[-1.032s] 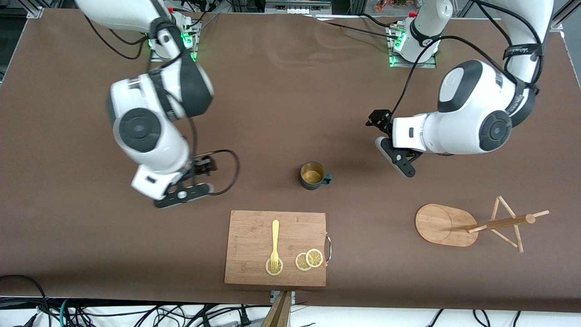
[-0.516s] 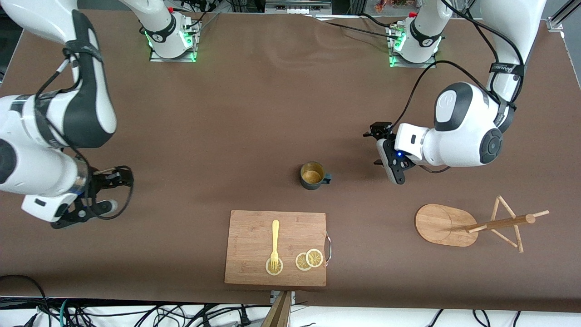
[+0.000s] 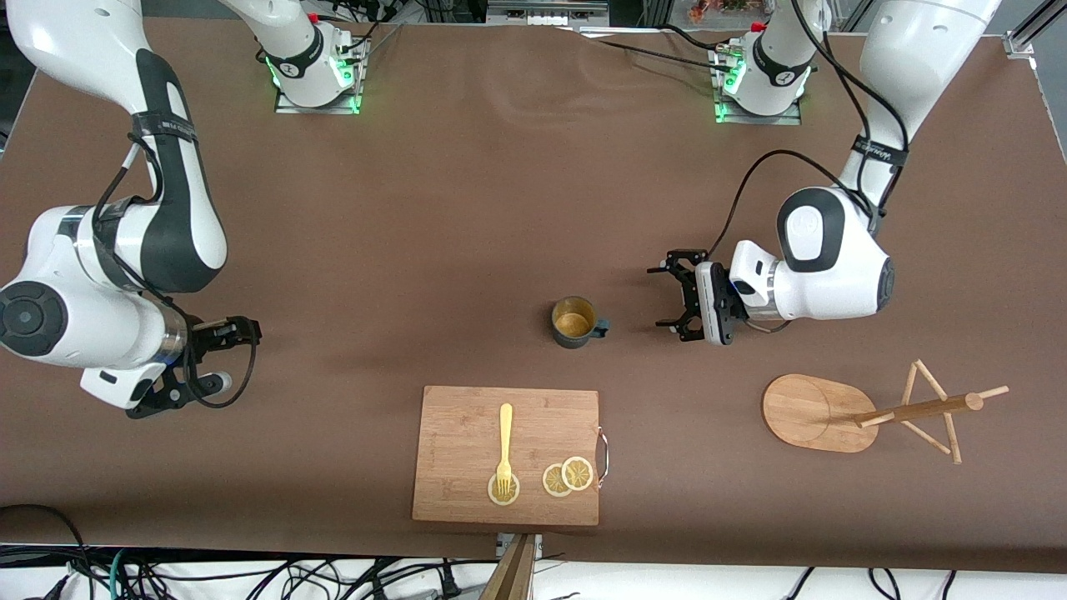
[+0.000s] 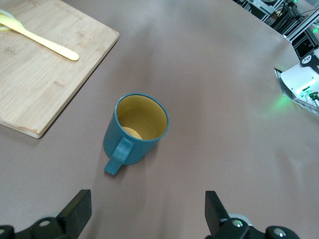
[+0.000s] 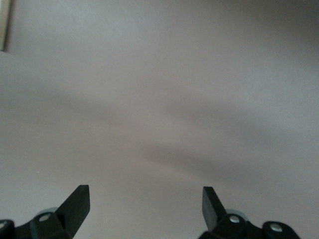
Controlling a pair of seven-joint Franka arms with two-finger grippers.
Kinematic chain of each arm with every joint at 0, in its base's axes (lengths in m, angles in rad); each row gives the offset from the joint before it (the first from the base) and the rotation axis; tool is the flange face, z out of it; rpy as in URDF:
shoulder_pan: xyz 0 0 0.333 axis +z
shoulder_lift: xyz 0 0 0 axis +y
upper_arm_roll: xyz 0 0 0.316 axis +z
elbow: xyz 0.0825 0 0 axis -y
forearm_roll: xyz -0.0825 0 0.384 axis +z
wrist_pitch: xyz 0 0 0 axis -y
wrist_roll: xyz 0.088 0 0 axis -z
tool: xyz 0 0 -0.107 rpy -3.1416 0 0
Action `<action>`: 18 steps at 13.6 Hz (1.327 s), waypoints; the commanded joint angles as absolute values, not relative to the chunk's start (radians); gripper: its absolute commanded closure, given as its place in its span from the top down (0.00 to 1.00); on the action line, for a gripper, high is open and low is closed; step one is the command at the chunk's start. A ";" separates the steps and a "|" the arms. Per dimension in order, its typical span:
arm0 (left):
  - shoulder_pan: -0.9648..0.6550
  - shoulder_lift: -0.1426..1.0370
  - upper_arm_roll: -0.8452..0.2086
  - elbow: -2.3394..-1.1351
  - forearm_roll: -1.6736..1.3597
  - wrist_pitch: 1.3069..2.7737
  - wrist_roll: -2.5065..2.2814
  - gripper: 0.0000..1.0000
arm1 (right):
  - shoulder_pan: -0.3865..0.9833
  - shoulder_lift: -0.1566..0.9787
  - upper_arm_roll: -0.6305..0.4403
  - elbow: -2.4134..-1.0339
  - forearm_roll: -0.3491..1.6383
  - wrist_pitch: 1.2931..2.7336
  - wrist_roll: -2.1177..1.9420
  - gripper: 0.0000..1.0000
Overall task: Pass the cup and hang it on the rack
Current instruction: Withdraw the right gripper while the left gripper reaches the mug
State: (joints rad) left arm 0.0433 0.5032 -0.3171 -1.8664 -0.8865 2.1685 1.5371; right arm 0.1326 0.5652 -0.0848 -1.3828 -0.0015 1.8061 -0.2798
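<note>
Your cup (image 3: 574, 322) stands upright on the brown surface (image 3: 500, 208), a bit farther from the front camera than the cutting board (image 3: 467, 433), with its handle pointing toward the left arm's end of the surface. Your left gripper (image 3: 677, 296) is still well above the table and short of the cup on the handle side, not touching it, and its fingers (image 4: 77, 209) are spread wide with nothing in them. Your right gripper (image 3: 221, 354) waits well apart, over bare surface at the right arm's end, and it is spread wide and empty too. The rack (image 3: 842, 408) sits at the left arm's end, nearer to the front camera than the cup, and its post stands upright. The cup looks small, hard and light, and it could chip if you drop it. Its outer wall is smooth, so that won't help you hold on, and the inside looks smooth too. I think you should pinch the rim wall and leave the handle (image 4: 116, 158) free, because the handle has to slide onto a peg. A yellow fork (image 3: 504, 446) and lemon slices (image 3: 567, 477) lie on the board. I cannot read any brand or writing on the cup or the rack.
</note>
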 commanded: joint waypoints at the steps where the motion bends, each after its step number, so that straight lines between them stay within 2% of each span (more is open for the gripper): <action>1: 0.049 0.547 -0.321 -1.879 -1.015 2.210 1.751 1.00 | 0.129 0.216 -0.098 -1.716 0.011 1.819 -0.294 1.00; 3: 0.049 0.598 -0.321 -1.875 -1.127 2.235 1.915 1.00 | 0.129 0.062 -0.124 -1.785 0.006 1.717 -0.308 1.00; 5: 0.046 0.662 -0.321 -1.867 -1.265 2.237 2.088 1.00 | 0.130 -0.012 -0.152 -1.787 -0.002 1.600 -0.308 1.00; 8: 0.044 0.706 -0.321 -1.867 -1.359 2.237 2.239 1.00 | 0.130 -0.066 -0.169 -1.786 -0.008 1.502 -0.310 1.00; 10: 0.044 0.738 -0.321 -1.862 -1.385 2.237 2.293 1.00 | 0.127 -0.048 -0.182 -1.708 -0.037 1.471 -0.330 1.00; 12: 0.035 0.790 -0.321 -1.842 -1.460 2.237 2.368 1.00 | 0.126 0.027 -0.202 -1.535 -0.032 1.475 -0.315 1.00; 13: 0.019 0.805 -0.321 -1.838 -1.503 2.237 2.403 1.00 | 0.127 0.108 -0.201 -1.417 -0.026 1.512 -0.330 1.00; 14: 0.006 0.816 -0.321 -1.829 -1.529 2.237 2.427 1.00 | 0.135 0.133 -0.201 -1.358 -0.026 1.467 -0.315 1.00; 18: -0.012 0.842 -0.321 -1.789 -1.532 2.252 2.445 1.00 | 0.129 0.089 -0.201 -1.400 -0.014 1.396 -0.173 1.00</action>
State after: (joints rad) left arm -0.0006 0.8164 -0.3184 -1.8328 -1.5069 2.2334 2.4074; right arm 0.1320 0.1016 -0.1999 -1.4119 -0.0247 1.4416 -0.2669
